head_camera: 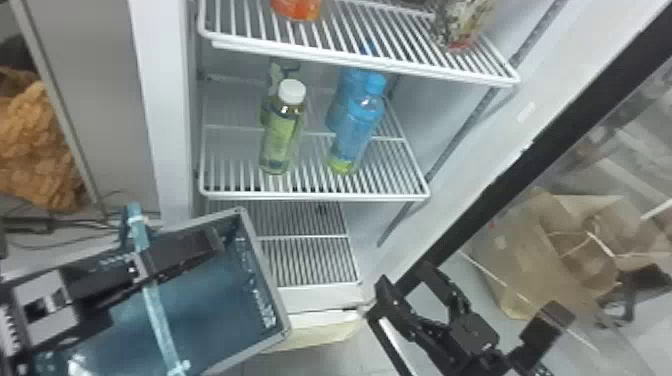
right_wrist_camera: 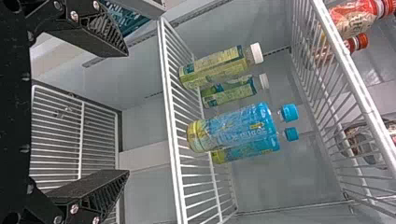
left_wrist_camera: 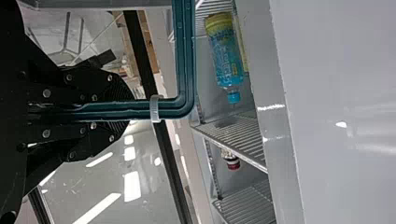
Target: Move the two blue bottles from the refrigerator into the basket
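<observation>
1. Far left, at 9 o'clock in the head view, sits a crumpled orange material [head_camera: 40, 145] outside the refrigerator.
2. At 8 o'clock is the left tool [head_camera: 131, 274]. Its fingers are closed tight around the blue-green handle [head_camera: 159, 315] of the basket; the left wrist view shows the handle pinched between them, with a pale band round it just beyond the tips.
3. The basket [head_camera: 270, 280] also lies towards 8 o'clock, in front of the refrigerator and lower than its middle shelf [head_camera: 315, 196], turned at a slant.
4. At 11 o'clock, a white-capped green bottle [head_camera: 283, 130] stands upright on that shelf, with a second green bottle [right_wrist_camera: 229, 96] close behind it.
5. Between 12 and 1 o'clock stand the two blue bottles, upright on the same shelf: the front blue bottle [head_camera: 356, 130] near the shelf's front edge, the rear blue bottle [head_camera: 342, 97] just behind. From the green pair, they are at 3 o'clock.
6. At 5 o'clock, below the middle shelf, is the right tool [head_camera: 406, 280], its two fingers spread wide with nothing between them.
7. Between 3 and 4 o'clock, farther right, is a brown paper bag [head_camera: 530, 260].
</observation>
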`<action>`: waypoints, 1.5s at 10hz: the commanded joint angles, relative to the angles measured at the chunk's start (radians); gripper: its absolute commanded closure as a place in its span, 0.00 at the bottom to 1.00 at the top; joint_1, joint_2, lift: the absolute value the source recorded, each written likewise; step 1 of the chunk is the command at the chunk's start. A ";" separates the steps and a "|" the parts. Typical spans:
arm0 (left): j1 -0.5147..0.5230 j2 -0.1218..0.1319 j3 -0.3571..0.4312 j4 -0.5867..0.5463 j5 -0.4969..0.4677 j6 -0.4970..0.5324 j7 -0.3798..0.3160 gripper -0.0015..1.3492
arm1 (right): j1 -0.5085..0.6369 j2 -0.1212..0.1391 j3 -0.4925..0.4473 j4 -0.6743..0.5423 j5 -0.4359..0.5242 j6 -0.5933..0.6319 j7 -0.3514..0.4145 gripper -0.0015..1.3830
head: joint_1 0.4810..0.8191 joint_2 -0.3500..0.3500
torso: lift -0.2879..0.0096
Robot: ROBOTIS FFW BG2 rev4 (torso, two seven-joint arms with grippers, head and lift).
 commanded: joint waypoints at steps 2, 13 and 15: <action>0.000 0.000 0.000 0.000 0.000 -0.002 0.000 0.88 | -0.004 0.003 0.000 0.004 0.003 -0.002 0.000 0.12 | 0.63 0.00 | 0.24; 0.005 0.000 0.002 0.000 0.000 0.000 0.000 0.88 | -0.051 0.012 -0.014 -0.040 0.079 -0.007 -0.001 0.12 | 0.63 0.00 | 0.24; 0.008 0.000 0.002 0.000 0.000 0.000 0.002 0.88 | -0.097 0.018 -0.016 -0.010 0.081 -0.017 -0.001 0.12 | 0.63 0.00 | 0.24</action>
